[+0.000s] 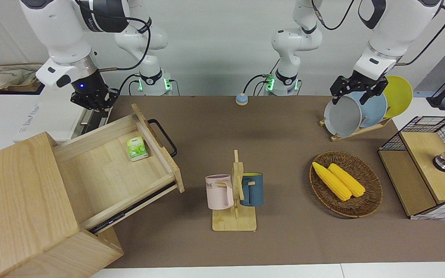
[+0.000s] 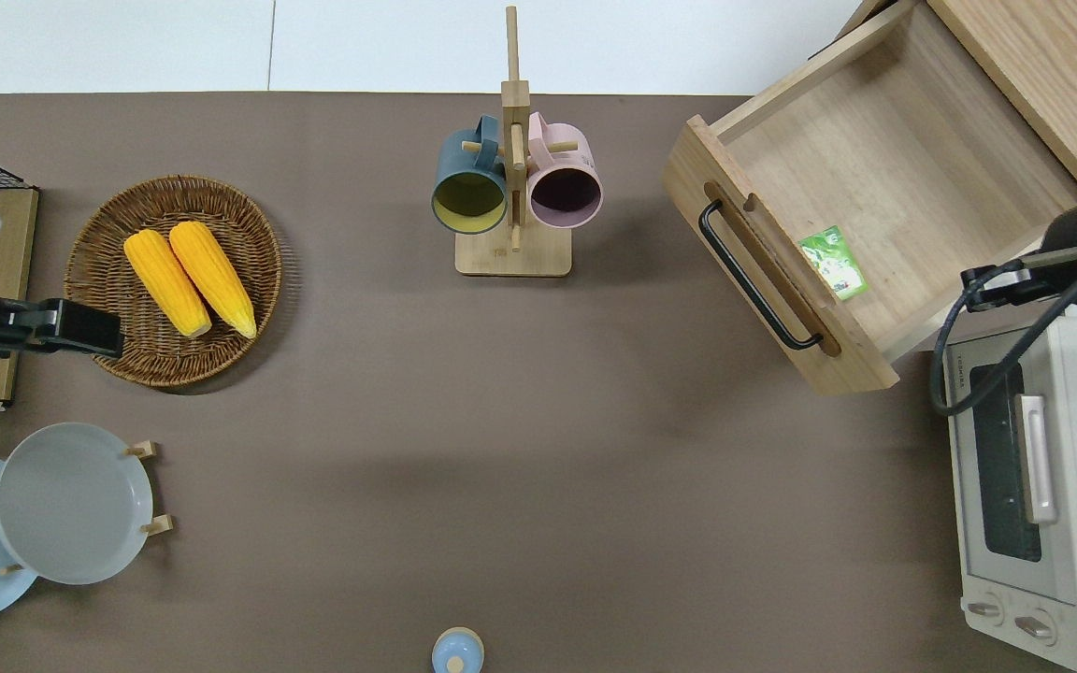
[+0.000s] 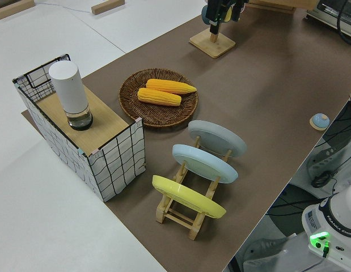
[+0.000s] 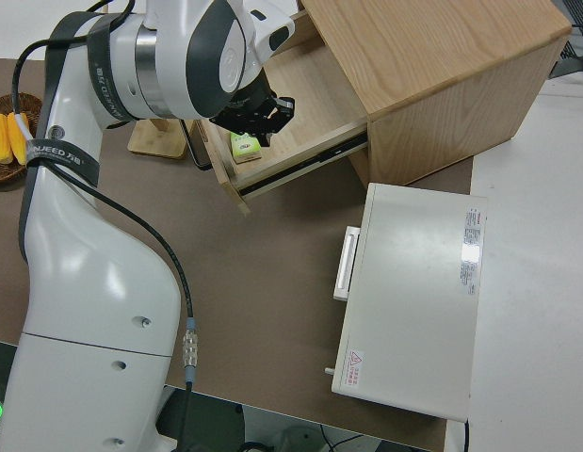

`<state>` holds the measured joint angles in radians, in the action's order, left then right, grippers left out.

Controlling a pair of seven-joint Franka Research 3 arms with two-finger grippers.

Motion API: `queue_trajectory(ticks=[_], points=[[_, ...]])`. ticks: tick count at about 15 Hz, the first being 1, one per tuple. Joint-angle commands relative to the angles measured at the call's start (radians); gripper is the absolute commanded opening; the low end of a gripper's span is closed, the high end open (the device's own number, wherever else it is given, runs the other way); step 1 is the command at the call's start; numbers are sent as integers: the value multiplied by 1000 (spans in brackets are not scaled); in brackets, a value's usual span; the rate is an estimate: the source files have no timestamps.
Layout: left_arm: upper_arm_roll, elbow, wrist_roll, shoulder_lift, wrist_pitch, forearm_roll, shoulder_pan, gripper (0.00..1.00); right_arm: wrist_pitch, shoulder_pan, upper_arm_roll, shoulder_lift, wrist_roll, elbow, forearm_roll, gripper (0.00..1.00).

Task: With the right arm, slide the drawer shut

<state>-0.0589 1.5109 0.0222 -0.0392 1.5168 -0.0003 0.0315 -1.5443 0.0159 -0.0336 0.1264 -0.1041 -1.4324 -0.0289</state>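
Observation:
The drawer (image 1: 106, 177) of pale wood stands pulled far out of its cabinet (image 1: 17, 204) at the right arm's end of the table. Its black bar handle (image 1: 163, 137) faces the middle of the table. A small green packet (image 1: 136, 148) lies inside against the front board. The drawer also shows in the overhead view (image 2: 903, 159). My right gripper (image 1: 92, 102), with a blue wrist light, hangs over the drawer's side wall nearer to the robots, its fingers drawn together and empty. It also shows in the right side view (image 4: 256, 121). The left arm is parked with its gripper (image 1: 357, 92) open.
A white toaster oven (image 2: 1025, 486) stands beside the drawer, nearer to the robots. A mug rack (image 1: 236, 197) holds a pink and a blue mug mid-table. A wicker basket (image 1: 369, 204) with two corn cobs, a plate rack (image 1: 355, 129), a mesh box (image 1: 427, 170) and a blue bell (image 1: 242, 99) stand elsewhere.

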Motion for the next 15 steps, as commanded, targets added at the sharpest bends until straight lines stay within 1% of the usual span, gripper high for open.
queue_trajectory(ticks=[1,3,4,6,7,9,12,15], points=[[-7,-26,10,-11,-20,17,5,993,16,9,-9,-1,-2,9,-17,0],[-7,-26,10,-11,-20,17,5,993,24,4,-8,-2,0,13,-17,0],[-7,-26,10,-11,-20,17,5,993,39,2,-11,-2,3,16,-19,0],[-7,-24,10,-11,-20,17,5,993,64,-2,-19,-2,13,47,-22,0],[-7,-26,10,-11,-20,17,5,993,73,-4,-23,-7,36,50,-23,0],[-7,-24,10,-11,-20,17,5,993,91,-45,-20,-17,73,50,-54,0],[-7,-26,10,-11,-20,17,5,993,118,-80,-22,-31,138,75,-71,0],[-7,-24,10,-11,-20,17,5,993,127,-135,-20,-37,245,89,-71,0]])
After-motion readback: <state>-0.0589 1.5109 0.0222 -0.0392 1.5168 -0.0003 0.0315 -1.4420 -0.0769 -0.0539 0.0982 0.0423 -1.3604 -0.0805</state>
